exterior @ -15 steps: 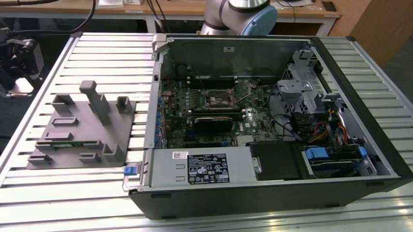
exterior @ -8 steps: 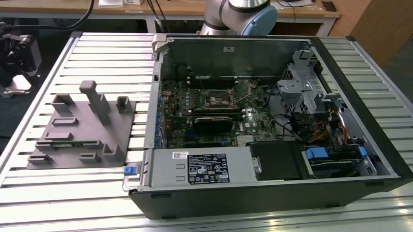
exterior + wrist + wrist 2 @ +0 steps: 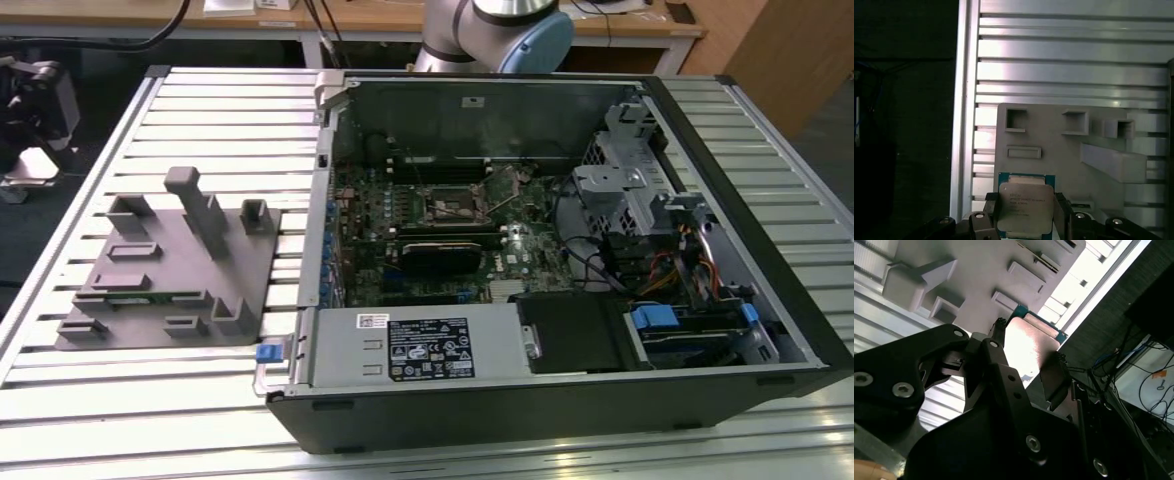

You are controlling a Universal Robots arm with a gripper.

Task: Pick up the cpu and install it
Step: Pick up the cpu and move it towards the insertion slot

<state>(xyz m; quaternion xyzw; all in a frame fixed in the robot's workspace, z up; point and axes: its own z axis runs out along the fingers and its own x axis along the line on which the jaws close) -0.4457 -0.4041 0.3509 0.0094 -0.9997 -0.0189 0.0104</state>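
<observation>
The cpu (image 3: 1024, 207) is a small square chip with a pale metal top and a green edge. It sits between the two black fingers (image 3: 991, 216) of my gripper (image 3: 1026, 217), which is shut on its opposite sides. It hangs near the left edge of the grey plastic fixture (image 3: 1054, 145). In the second wrist view the cpu (image 3: 1029, 342) shows bright between the fingers (image 3: 996, 357) of the gripper (image 3: 1026, 362), with the fixture (image 3: 974, 270) behind it. The dark square socket (image 3: 447, 205) lies on the motherboard inside the open computer case (image 3: 747, 250).
The grey fixture (image 3: 174, 270) with upright blocks lies on the slatted aluminium table (image 3: 200, 110), at the exterior view's left of the case. The arm's base (image 3: 494, 30) stands behind the case. Drive cages and cables (image 3: 654, 230) fill the case's right side.
</observation>
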